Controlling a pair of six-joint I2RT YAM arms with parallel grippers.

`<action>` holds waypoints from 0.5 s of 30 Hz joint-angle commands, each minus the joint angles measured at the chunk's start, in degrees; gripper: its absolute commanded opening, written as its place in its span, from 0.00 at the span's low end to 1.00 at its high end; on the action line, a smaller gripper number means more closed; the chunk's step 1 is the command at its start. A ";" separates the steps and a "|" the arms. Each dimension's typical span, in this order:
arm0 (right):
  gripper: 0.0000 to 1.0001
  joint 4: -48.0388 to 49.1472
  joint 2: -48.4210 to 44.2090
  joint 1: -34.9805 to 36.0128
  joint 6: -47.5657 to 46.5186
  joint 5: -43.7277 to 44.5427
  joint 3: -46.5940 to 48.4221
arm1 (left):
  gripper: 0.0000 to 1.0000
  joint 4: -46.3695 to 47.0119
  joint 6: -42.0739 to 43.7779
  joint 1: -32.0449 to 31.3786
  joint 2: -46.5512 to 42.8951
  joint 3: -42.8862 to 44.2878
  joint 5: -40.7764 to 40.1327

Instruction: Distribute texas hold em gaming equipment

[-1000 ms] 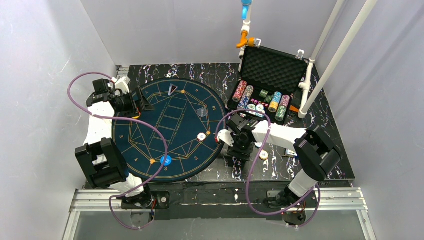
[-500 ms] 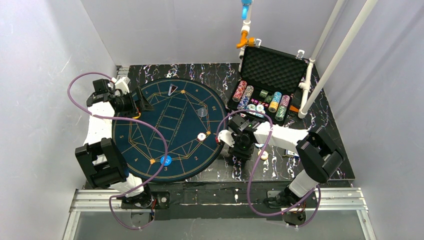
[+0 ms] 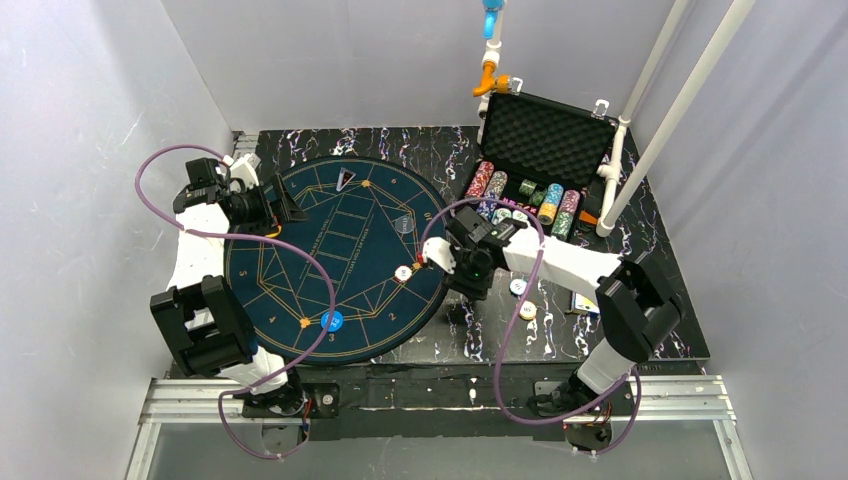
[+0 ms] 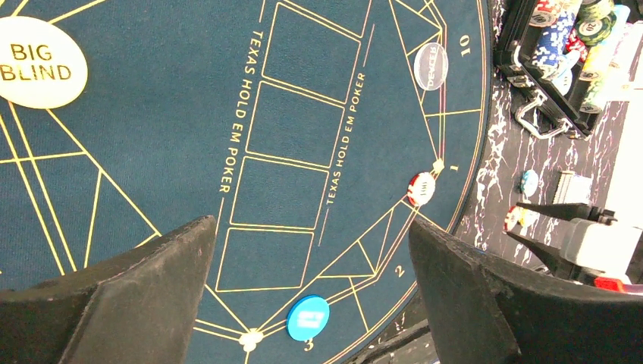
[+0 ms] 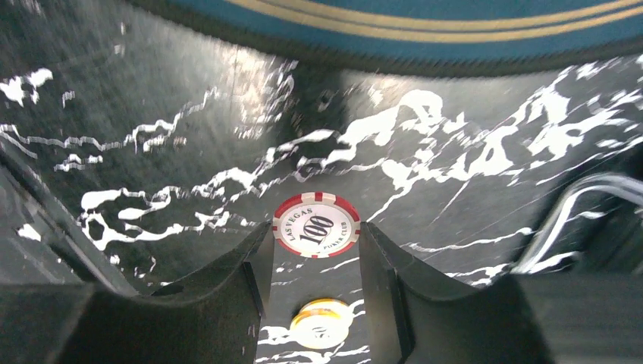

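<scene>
My right gripper [image 5: 315,235] is shut on a red and white "100" poker chip [image 5: 316,224], pinched by its edges between both fingertips. It hangs over the black marbled table just off the right edge of the dark-blue mat [image 3: 300,260]. In the top view the right gripper [image 3: 432,260] is beside another red and white chip [image 3: 403,272] lying on the mat. A blue button disc [image 4: 308,318] lies near the mat's "3". A pale "BIG BLIND" disc [image 4: 39,62] and a clear dealer disc [image 4: 431,66] also lie on the mat. My left gripper [image 4: 311,227] hovers open over the mat's left side, empty.
The open black case [image 3: 548,130] at the back right holds several chip stacks [image 3: 552,203]. Loose on the table beside the right arm lie a blue-white chip [image 3: 518,287] and a yellow chip [image 3: 527,311]. White pipes [image 3: 640,130] rise at the right.
The right gripper has closed on the red chip and carried it up and left toward the mat's edge. The left arm has not moved.
</scene>
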 commanded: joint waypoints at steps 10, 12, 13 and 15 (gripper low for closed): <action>0.37 -0.57 20.04 -4.18 -1.33 -2.09 31.82 | 0.98 -0.83 0.00 0.13 0.76 0.59 1.74; 0.37 -0.32 23.69 -5.26 -1.12 -2.43 36.19 | 0.98 -0.83 0.01 0.15 1.22 0.61 2.01; 0.37 -0.44 25.37 -5.72 -1.18 -2.53 38.39 | 0.98 -0.85 -0.03 0.22 1.36 0.70 2.15; 0.37 -0.44 28.35 -6.73 -1.48 -2.77 42.07 | 0.98 -0.85 0.01 0.16 1.59 1.04 2.50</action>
